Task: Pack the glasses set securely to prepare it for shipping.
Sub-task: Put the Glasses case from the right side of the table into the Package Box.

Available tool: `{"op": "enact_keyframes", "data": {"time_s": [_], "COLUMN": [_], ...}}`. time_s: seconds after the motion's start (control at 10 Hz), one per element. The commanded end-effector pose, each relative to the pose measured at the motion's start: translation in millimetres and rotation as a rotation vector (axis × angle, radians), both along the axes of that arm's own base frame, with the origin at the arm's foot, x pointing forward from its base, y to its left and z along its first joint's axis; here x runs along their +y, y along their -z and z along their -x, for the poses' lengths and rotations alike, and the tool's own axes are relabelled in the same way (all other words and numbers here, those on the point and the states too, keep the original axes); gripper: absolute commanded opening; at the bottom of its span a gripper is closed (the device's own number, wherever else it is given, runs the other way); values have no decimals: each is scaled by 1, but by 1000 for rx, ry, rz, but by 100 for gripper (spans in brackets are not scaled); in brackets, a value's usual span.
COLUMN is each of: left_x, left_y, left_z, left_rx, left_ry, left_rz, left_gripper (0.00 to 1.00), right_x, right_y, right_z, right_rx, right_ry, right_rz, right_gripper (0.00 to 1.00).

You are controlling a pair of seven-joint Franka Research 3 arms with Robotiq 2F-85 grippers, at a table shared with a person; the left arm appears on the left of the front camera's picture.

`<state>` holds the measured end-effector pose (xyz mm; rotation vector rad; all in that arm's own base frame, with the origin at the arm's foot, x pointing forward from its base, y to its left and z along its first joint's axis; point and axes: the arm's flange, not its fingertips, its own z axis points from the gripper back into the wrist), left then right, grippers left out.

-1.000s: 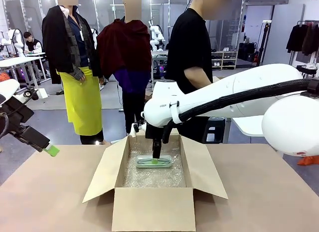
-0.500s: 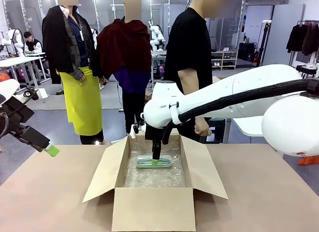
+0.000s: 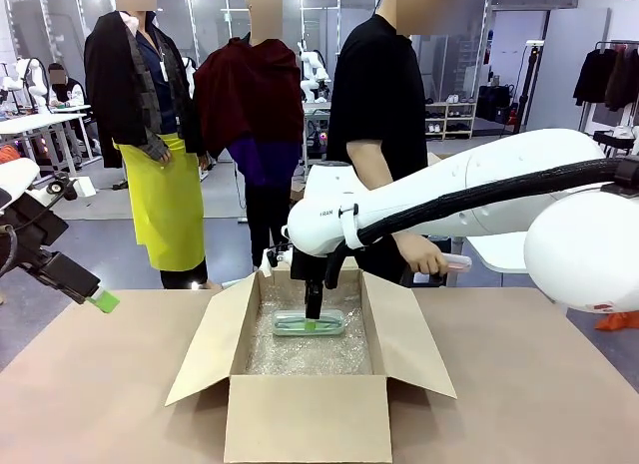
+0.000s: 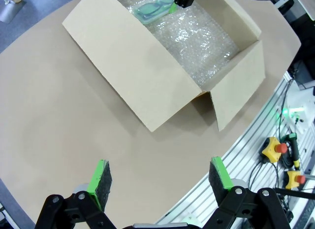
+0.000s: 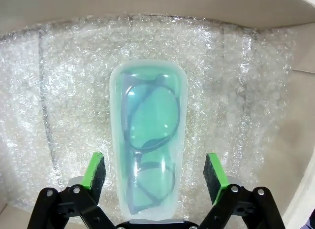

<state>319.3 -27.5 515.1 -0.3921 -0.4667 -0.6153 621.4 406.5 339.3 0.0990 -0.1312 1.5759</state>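
Observation:
The mint green glasses case [image 3: 296,323] lies flat on bubble wrap [image 3: 310,354] near the middle of an open cardboard box [image 3: 308,419]. My right gripper [image 3: 314,318] reaches down into the box over the case. In the right wrist view the mint case [image 5: 147,140], glasses inside, lies between the spread green pads [image 5: 94,171], and the right gripper [image 5: 155,172] is open. A person's hand [image 3: 424,254] holds the pink case [image 3: 457,263] beyond the box's right flap. My left gripper [image 3: 100,301] hangs open at the far left, seen open [image 4: 160,177] over bare table.
The box flaps [image 3: 205,339] stand out to both sides. The left wrist view has the box [image 4: 142,76] ahead, the mint case [image 4: 155,7] inside it, and the table edge with cables and button boxes [image 4: 275,150] to the right.
The person's hand has come out from behind my right arm to the right, and the pink case in it now shows. Both arms stay still.

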Motion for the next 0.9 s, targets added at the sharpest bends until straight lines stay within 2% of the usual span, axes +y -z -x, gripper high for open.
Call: {"op": "enact_keyframes", "data": {"time_s": [0.0,0.2,0.3,0.5,0.6,0.8], "left_x": [1,1,1,1,1,1], "left_y": [-1,-1,-1,-1,-1,-1], "left_z": [-1,-1,-1,-1,-1,-1], "left_rx": [-13,-13,-13,-13,-13,-13], "left_ry": [6,6,6,6,6,6], "left_rz": [11,11,11,11,11,11], "left_gripper": [100,100,100,100,100,100], "right_x": [-13,-55,-81,-118,-138,-189], "right_y": [-30,-95,-115,-146,-163,-179], "right_z": [10,38,52,91,120,162], "right_rx": [-43,-128,-103,-183,-210,-234], "right_ry": [37,165,212,352,445,635], "right_rz": [12,1,-84,-77,-68,-100], "right_gripper": [100,100,100,100,100,100]}}
